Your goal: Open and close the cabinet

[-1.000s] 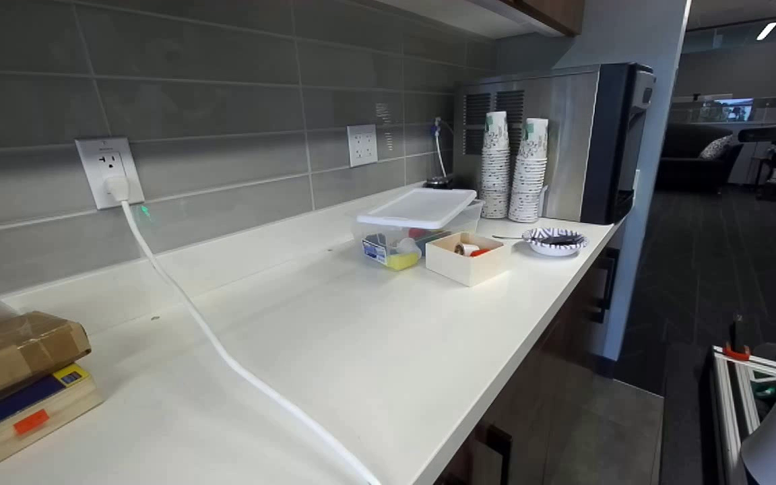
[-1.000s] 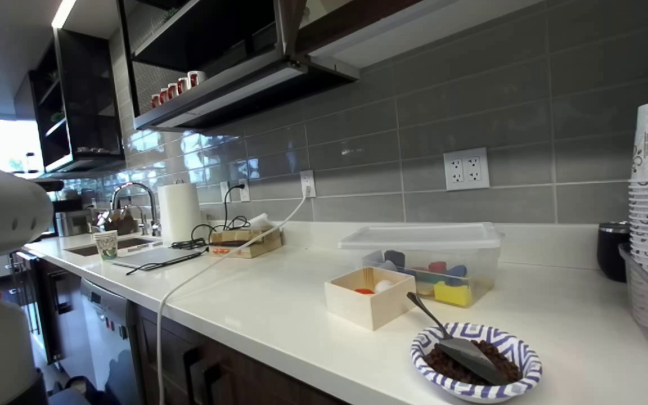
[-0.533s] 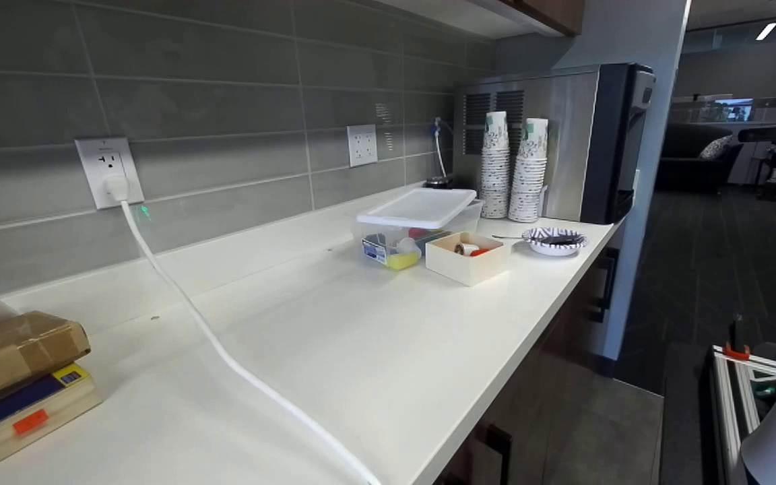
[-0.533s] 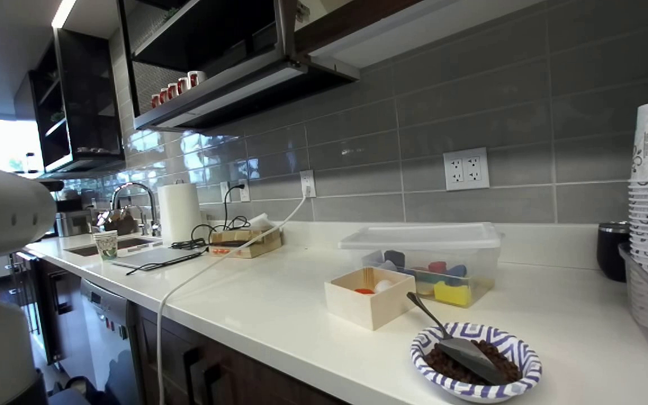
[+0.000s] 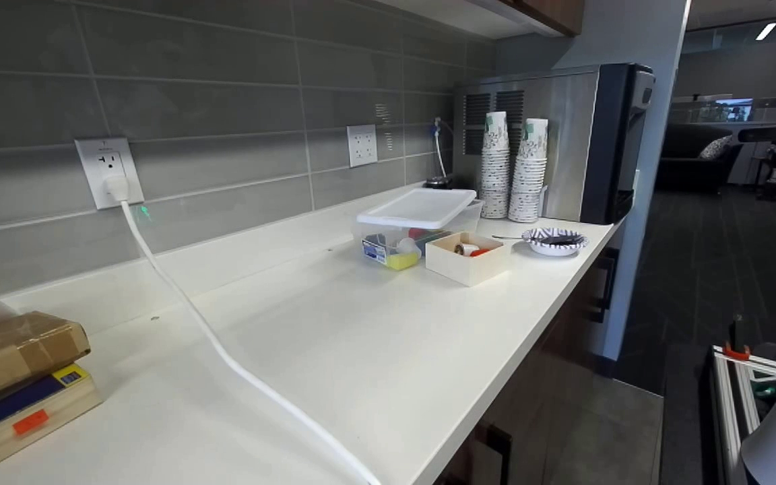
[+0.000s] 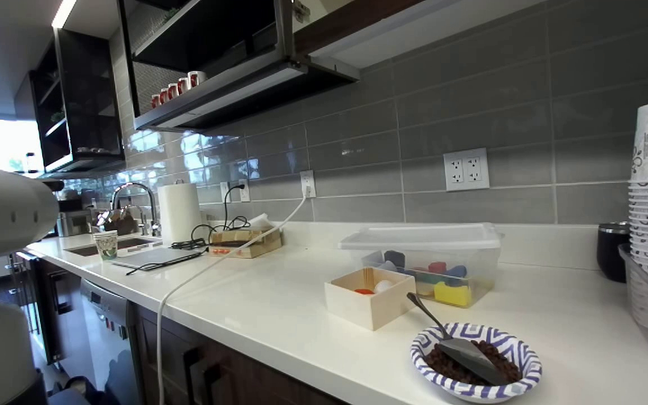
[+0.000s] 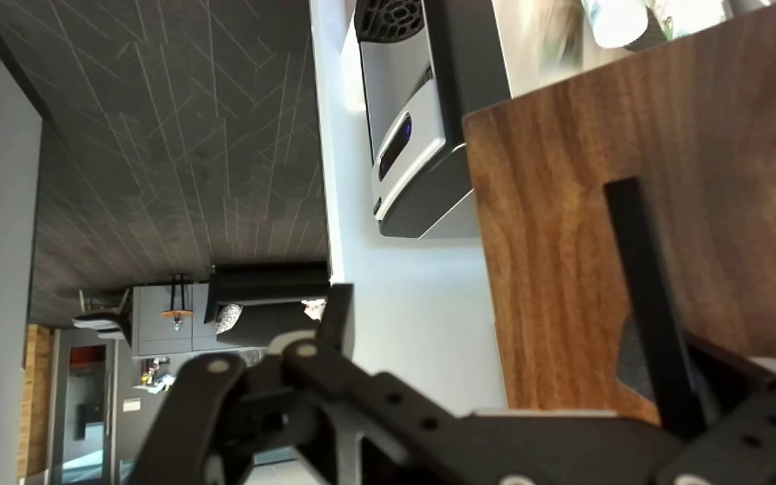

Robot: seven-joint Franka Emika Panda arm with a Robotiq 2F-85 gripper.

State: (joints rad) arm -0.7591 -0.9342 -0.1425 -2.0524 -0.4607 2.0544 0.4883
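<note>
The upper wooden cabinet shows at the top edge of both exterior views. In an exterior view its pale inside and a metal hinge are visible, so it stands open there. In the wrist view a brown wood cabinet door fills the right side. A long black bar handle is mounted on it. My gripper is open, with its fingers wide apart. The handle lies between the fingers, close to the right one. I cannot tell whether they touch. Both exterior views show only parts of the arm, not the gripper.
Below the cabinet a white counter holds a lidded plastic box, a wooden box, a patterned bowl, stacked cups and a steel machine. A white cable crosses the counter. A black shelf adjoins the cabinet.
The arm has shifted slightly further into both exterior views. The dark panel at the cabinet's hinge side has swung left, and the hinge and pale inside show more.
</note>
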